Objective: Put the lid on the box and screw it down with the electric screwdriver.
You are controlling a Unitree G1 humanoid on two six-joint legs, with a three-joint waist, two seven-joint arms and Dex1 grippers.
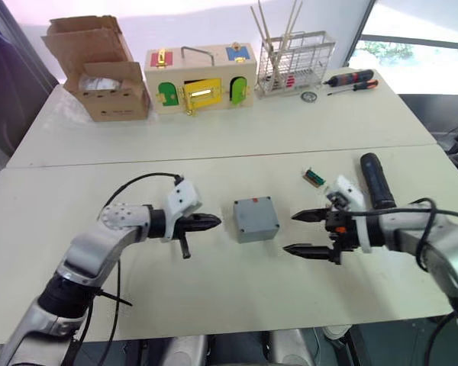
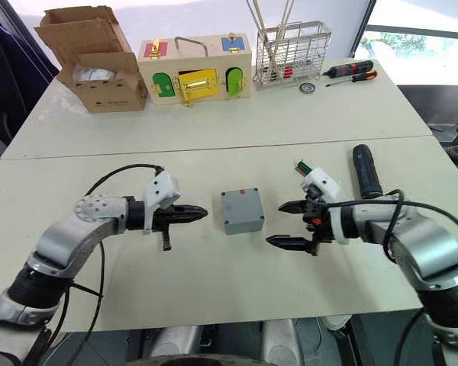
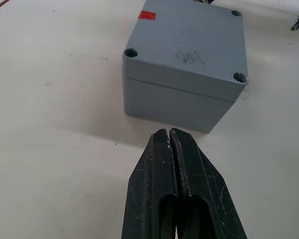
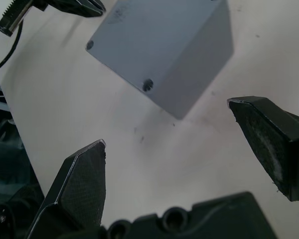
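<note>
- Between both grippers on the bench (image 1: 76,152) sits the box (image 1: 256,219), lid (image 3: 189,45) on, red mark at one edge.
- Left gripper (image 1: 212,222) clenched, empty, just beside it.
- Right gripper (image 1: 299,232) released, near.
- Electric screwdriver (image 1: 376,181) lies beyond the right gripper.
- No writing is readable.

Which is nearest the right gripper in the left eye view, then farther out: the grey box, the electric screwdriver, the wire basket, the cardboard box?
From the right gripper, jaws open:
1. Grey box, just to its left.
2. Electric screwdriver, just behind on its right.
3. Wire basket, at the far edge.
4. Cardboard box, far left corner.
</note>
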